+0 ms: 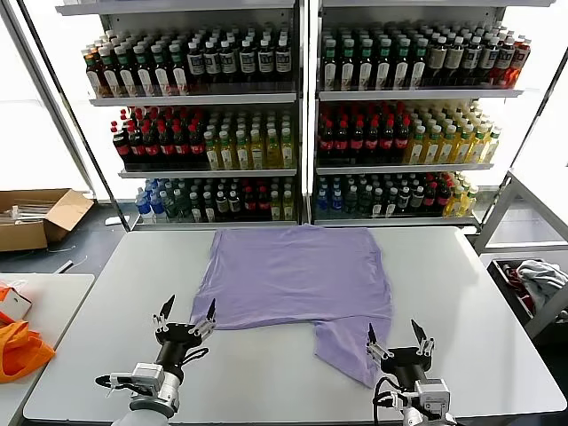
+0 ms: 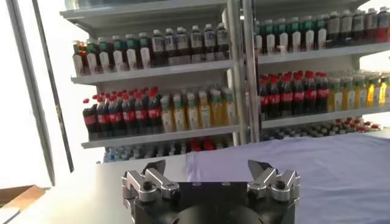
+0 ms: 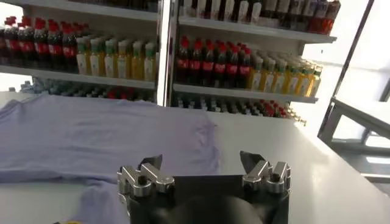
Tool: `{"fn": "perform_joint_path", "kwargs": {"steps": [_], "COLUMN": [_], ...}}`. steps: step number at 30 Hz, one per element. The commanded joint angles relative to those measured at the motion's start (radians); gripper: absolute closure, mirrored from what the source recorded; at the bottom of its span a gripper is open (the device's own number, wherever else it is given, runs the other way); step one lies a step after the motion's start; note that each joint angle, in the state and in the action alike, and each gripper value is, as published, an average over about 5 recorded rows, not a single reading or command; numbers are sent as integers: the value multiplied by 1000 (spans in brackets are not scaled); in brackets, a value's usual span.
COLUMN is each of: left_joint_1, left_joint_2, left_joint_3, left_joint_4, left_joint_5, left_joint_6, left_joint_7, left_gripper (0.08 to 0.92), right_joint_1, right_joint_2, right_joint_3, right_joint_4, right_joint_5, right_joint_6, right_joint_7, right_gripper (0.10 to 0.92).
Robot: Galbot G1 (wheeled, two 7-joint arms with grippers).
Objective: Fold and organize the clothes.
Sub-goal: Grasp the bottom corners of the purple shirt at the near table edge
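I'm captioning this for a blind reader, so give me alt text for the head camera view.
A lavender T-shirt lies spread on a white table, one sleeve trailing toward the near edge. The robot's left hand and right hand hover open at that edge, holding nothing. Shelves of bottled drinks stand behind.

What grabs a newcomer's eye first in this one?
A lavender T-shirt lies spread over the middle of the white table, one sleeve trailing toward the near edge. Behind the table, shelves of drink bottles fill the background. Both pincers, left and right, hover open at the table's near edge.
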Motion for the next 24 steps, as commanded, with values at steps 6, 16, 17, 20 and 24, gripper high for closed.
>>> {"fn": "perform_joint_path", "kwargs": {"steps": [6,16,17,20,24], "left_joint_1": [-60,-71,-73,-80,-88], "left_joint_2": [62,94,96,100,99], "left_joint_3": [9,14,15,14,17], "left_joint_4": [117,141,145,156,159], "left_joint_5": [-83,-93,-93,-97,-107], "left_joint_6": [65,108,105,95,92], "left_joint_7": [5,4,5,4,2], "left_gripper": [177,177,177,177,177], "right_joint_1": [18,29,31,37,42], "right_joint_2": [28,35,36,40,45], "right_joint_3": [-85,-105,-108,-116,-119], "right_joint_4": [-11,-66,-68,-72,-80], "right_joint_5": [12,18,19,20,21], "right_joint_6": [-50,-54,-55,-58,-60], "right_joint_7": [55,63,65,71,74], "right_gripper": [203,203,203,203,203]}}
